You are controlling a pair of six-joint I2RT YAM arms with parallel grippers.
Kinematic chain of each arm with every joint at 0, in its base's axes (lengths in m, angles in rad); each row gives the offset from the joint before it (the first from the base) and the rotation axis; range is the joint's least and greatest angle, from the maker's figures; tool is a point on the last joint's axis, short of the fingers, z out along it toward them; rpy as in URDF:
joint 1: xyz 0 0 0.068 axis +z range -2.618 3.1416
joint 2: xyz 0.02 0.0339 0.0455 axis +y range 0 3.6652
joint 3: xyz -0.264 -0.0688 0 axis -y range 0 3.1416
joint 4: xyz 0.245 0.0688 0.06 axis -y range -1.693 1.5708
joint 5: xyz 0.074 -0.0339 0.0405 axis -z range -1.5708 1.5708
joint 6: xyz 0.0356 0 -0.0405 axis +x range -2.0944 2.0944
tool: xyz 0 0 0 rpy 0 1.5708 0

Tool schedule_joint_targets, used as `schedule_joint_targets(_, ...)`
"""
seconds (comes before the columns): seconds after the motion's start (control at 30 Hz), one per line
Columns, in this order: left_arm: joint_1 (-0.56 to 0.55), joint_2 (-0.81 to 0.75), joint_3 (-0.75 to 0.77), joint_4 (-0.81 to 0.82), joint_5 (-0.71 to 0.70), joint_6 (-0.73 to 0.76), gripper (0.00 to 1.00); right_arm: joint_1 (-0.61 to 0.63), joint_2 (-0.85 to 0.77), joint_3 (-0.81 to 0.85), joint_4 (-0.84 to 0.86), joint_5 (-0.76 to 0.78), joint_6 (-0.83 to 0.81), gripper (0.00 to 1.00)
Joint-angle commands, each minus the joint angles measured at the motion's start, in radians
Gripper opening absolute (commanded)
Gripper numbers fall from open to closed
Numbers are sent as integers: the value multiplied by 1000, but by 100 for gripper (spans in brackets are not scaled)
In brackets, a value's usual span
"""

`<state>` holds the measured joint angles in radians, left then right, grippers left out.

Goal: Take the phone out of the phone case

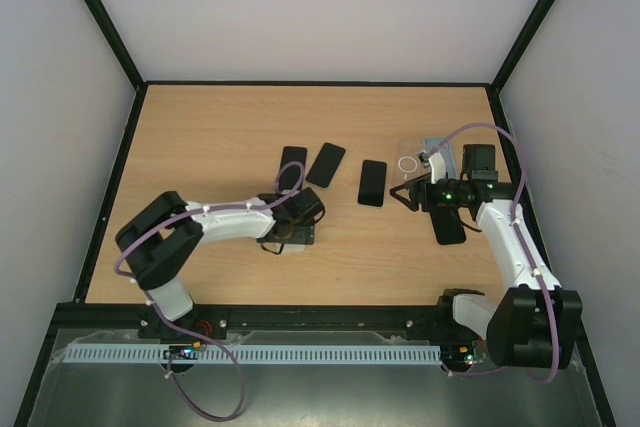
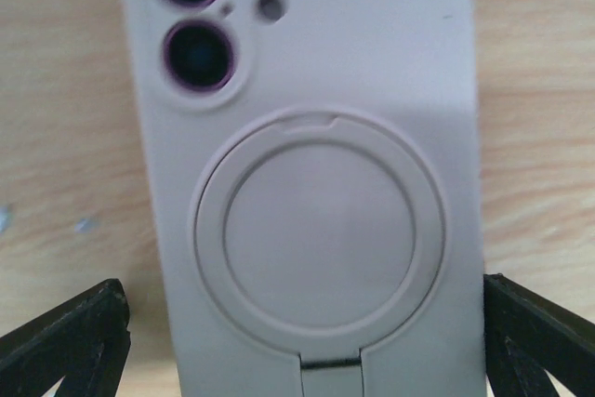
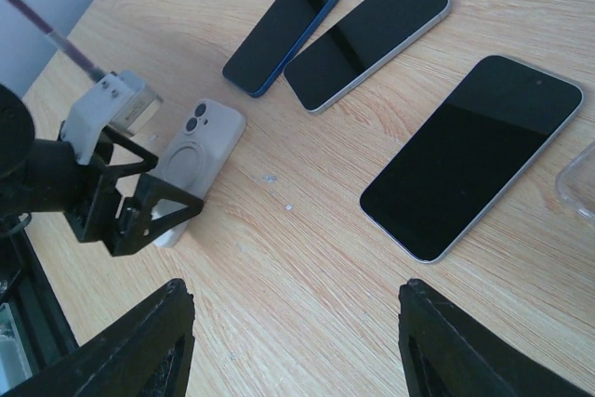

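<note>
Left pincer (image 1: 287, 234) open astride beige silicone phone case with ring stand (image 2: 316, 137); right pincer (image 3: 293, 323) open, empty.
Top view: case, phone (image 2: 197, 51) inside, lies back-up at near left of pale wooden table (image 1: 200, 137); bare black slab phones (image 1: 325, 164) sit beyond, apart. Left wrist: fingers (image 2: 65, 341) flank the case without touching; close squarely on its long edges, clear of the ring. Right wrist: open board between the arms gives working room.

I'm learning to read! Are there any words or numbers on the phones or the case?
None can be read.
The beige phone case: only a plain ring and camera lenses, no words.
The phones lying face up: screens dark and blank.
</note>
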<state>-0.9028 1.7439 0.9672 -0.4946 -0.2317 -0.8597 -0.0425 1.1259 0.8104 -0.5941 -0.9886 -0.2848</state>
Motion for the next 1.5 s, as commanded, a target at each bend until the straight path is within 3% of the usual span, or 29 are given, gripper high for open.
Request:
schedule_joint_targets(0.0, 35, -48, -167, -201, 69, -19, 98, -2, -15, 19, -13, -16, -14, 59)
schedule_joint_targets(0.17, 78, -111, -178, -111, 125, 97, 97, -1, -15, 19, -14, -16, -13, 59)
schedule_joint_targets(0.4, 132, -10, -21, -126, 168, 278, 98, -2, -22, 15, -8, -3, -7, 59)
schedule_joint_targets(0.53, 177, 41, 4, -152, 193, 306, 97, -2, -31, 12, -6, 2, -4, 59)
schedule_joint_targets(1.03, 183, 124, 73, -219, 176, 317, 86, -2, -24, 19, -16, -5, -14, 59)
schedule_joint_targets(1.1, 181, 132, 87, -225, 176, 315, 83, -2, -25, 17, -17, -7, -16, 59)
schedule_joint_targets(1.37, 165, 50, 142, -254, 235, 337, 55, -2, -26, 19, -19, -10, -21, 59)
schedule_joint_targets(1.47, 163, -54, 164, -226, 237, 317, 52, -2, -27, 20, -21, -15, -23, 59)
